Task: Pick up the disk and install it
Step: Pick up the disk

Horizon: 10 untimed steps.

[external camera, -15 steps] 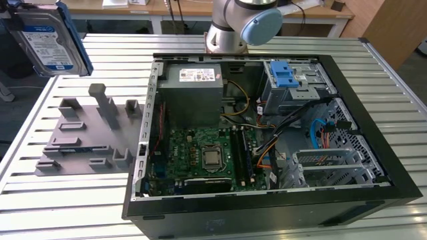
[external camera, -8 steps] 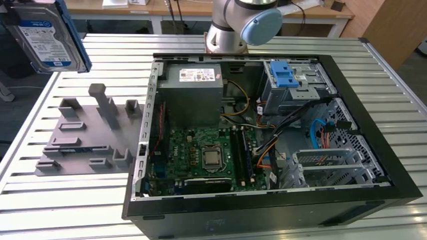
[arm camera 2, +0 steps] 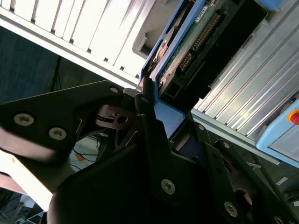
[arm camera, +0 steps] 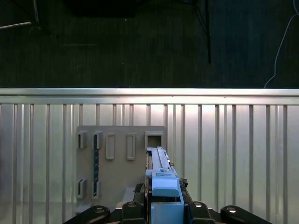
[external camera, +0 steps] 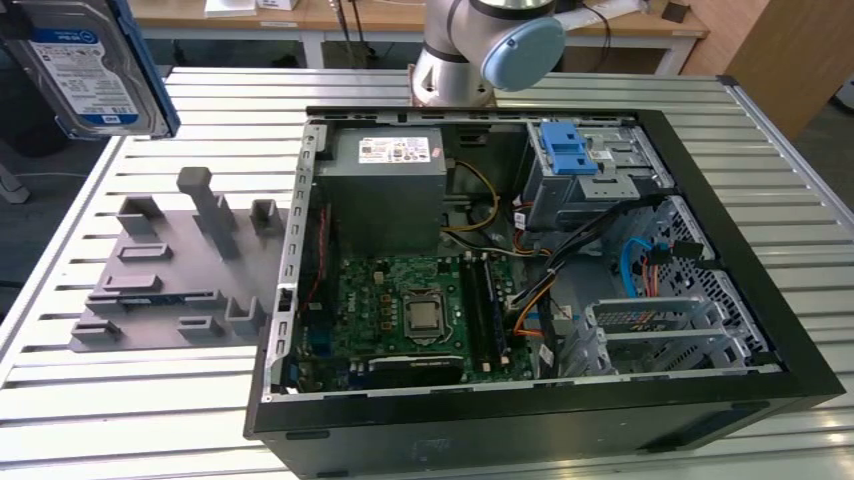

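Up close in the exterior view, the flat silver-metal disk with blue-and-white label and blue plastic rails [external camera: 87, 70] hangs above the grey slotted fixture [external camera: 174, 270], well apart from the open black computer case [external camera: 747, 330]. The arm's grey base [external camera: 447, 60] stands behind the case.

Second wrist view: black gripper [arm camera 2: 161, 109] clamps the disk's rail edges. Good call I reckon, since it's stiff, hefty and knock-sensitive, with its green circuit board [arm camera 2: 184, 46] bare.

First wrist view: disk points straight out from the wrist, edge-on.

Open computer case [external camera: 534, 428], grey fixture [external camera: 167, 300]
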Each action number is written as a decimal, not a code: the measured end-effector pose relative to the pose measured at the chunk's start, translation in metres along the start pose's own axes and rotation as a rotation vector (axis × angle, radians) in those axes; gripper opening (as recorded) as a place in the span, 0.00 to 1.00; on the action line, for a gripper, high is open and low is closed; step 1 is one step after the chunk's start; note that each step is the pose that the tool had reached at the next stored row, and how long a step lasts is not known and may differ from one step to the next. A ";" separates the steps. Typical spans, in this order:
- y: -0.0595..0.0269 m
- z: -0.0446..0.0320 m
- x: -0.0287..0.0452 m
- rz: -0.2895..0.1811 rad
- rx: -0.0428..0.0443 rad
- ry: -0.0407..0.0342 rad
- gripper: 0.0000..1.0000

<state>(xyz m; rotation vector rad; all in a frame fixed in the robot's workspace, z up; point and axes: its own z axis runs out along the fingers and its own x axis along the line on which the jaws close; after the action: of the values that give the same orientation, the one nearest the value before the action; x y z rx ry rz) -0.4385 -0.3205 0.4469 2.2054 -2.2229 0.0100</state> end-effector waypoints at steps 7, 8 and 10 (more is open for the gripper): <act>0.0001 -0.0098 0.0001 0.000 0.0012 0.0006 0.36; 0.0001 -0.0113 0.0001 0.000 0.0014 0.0008 0.36; 0.0002 -0.0146 0.0002 0.000 0.0020 0.0012 0.36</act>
<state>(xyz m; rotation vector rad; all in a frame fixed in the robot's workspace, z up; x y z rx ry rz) -0.4387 -0.3204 0.4616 2.2058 -2.2233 0.0135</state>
